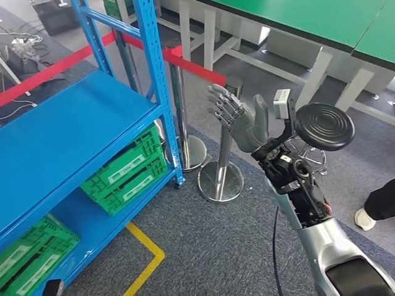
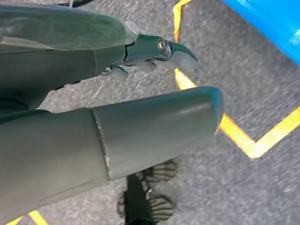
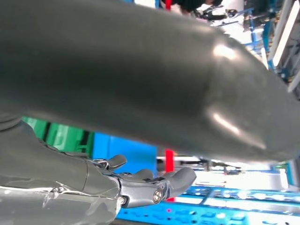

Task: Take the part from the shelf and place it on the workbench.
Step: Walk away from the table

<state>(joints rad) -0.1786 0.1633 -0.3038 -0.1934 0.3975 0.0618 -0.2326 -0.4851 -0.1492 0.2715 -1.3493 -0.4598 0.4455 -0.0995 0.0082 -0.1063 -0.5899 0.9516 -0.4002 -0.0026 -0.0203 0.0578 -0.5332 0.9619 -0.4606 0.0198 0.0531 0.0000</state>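
1. One blue shelf (image 1: 70,132) stands at nine o'clock in the head view, its upper deck bare. The part cannot be made out in any view.
2. Two green crates (image 1: 128,172) sit on the lower deck, a second one (image 1: 28,256) at seven o'clock.
3. The right hand (image 1: 235,117) is raised at centre, fingers (image 1: 223,105) spread wide, holding nothing.
4. The left hand (image 2: 106,126) hangs over grey carpet, fingers (image 2: 166,49) extended and apart, gripping nothing.
5. Two chrome stanchions (image 1: 223,176) carrying a red barrier belt (image 1: 186,65) stand between the shelf and the hand.
6. A green-topped bench (image 1: 316,21) spans one o'clock; a black stool (image 1: 324,126) sits at three o'clock.
7. A person's shoe (image 1: 365,219) shows at four o'clock; yellow floor tape (image 1: 144,256) at six.
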